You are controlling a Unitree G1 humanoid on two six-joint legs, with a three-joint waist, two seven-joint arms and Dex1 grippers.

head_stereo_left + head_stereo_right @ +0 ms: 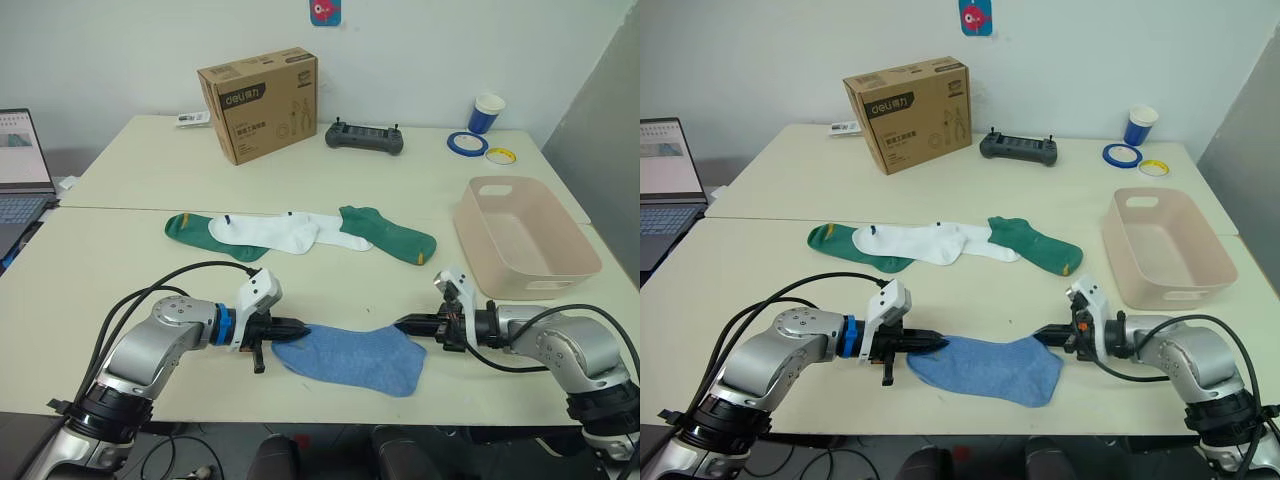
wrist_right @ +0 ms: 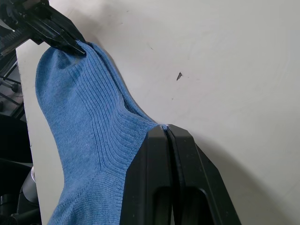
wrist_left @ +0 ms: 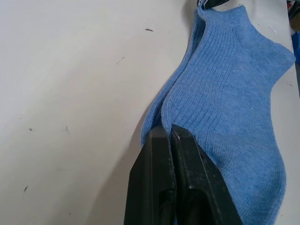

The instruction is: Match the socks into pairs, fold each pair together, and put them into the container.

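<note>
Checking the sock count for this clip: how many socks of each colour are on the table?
blue socks: 2, stacked
green socks: 2
white socks: 2
Total: 6

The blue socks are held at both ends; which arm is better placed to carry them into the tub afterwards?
Probably the right. The right gripper pinches the blue socks at the end nearer the pink-beige tub, which stands on the robot's right side. The left gripper holds the far end.
</note>
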